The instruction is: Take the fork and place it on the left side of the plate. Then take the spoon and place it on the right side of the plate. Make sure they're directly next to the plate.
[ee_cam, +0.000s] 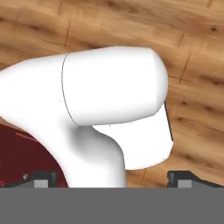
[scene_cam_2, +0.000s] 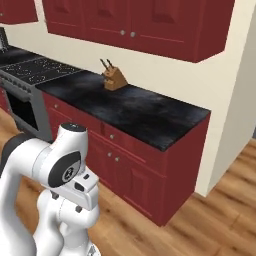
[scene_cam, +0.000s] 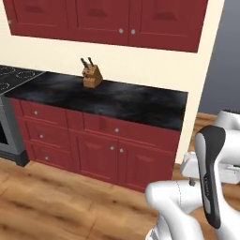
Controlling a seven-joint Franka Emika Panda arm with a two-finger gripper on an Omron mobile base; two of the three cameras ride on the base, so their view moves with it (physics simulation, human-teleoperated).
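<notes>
Facing a long black speckled stone surface [scene_cam: 126, 101] [scene_cam_2: 135, 112], running from a dark stove top [scene_cam: 14, 77] [scene_cam_2: 30, 67] at its left end to a cream wall [scene_cam: 154, 65] at its right. Carrying just a small tan wooden knife block [scene_cam: 92, 76] [scene_cam_2: 114, 79] with dark handles sticking up, standing near the back edge against the wall. Hanging above, a row of dark red upper cabinets [scene_cam: 108, 18] with small round knobs; sitting below, matching dark red drawers and doors [scene_cam: 98, 150]. Spreading underneath, a light brown wooden plank floor [scene_cam: 56, 206] [ee_cam: 197, 52]. Pointing down at that floor, the pincer [ee_cam: 111, 178], its two dark finger tips [ee_cam: 39, 178] standing wide apart and gripping nothing. Unable to tell where the fork is lying.
</notes>
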